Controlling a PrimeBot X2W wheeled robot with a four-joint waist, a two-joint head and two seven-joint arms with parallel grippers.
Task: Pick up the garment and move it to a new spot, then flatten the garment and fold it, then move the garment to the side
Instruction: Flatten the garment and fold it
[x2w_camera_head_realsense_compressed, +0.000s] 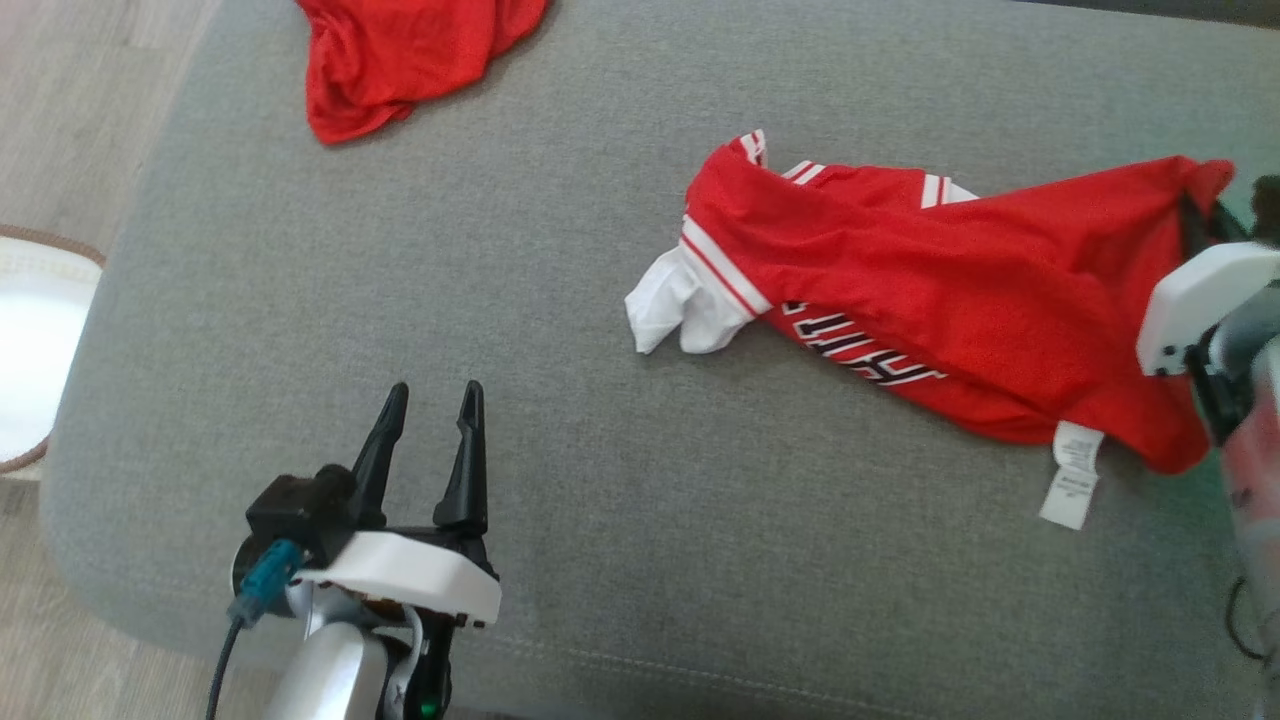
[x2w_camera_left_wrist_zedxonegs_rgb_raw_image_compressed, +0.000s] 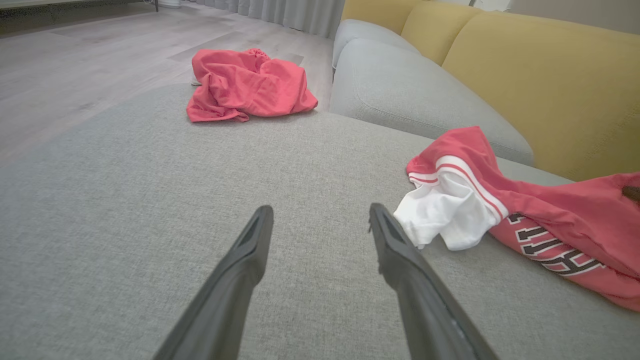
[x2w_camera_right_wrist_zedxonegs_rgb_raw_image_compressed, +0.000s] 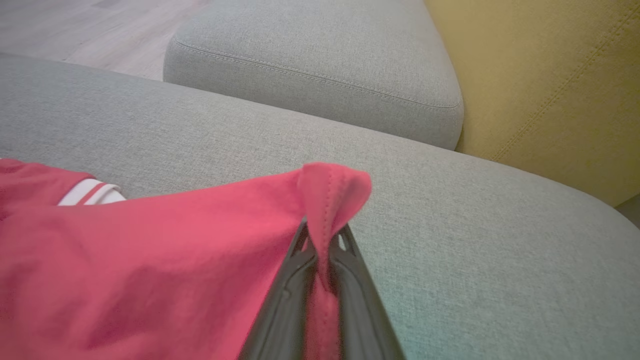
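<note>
1. The red mesh jersey with white-striped trim (x2w_camera_head_realsense_compressed: 950, 290) lies crumpled on the right half of the grey woven sofa cushion (x2w_camera_head_realsense_compressed: 600, 560), stopping short of its right edge.
2. Its black-and-white block lettering (x2w_camera_head_realsense_compressed: 860, 355) is partly folded under and unreadable. The print on the white care tag (x2w_camera_head_realsense_compressed: 1072, 475) is too small to read.
3. The right gripper (x2w_camera_right_wrist_zedxonegs_rgb_raw_image_compressed: 324, 235) is clamped on the jersey's red corner.
4. The left gripper (x2w_camera_head_realsense_compressed: 430, 400) is spread wide, holding nothing, near the front-left corner.
5. A second crumpled red garment (x2w_camera_head_realsense_compressed: 400, 50) sits at the far edge.
</note>
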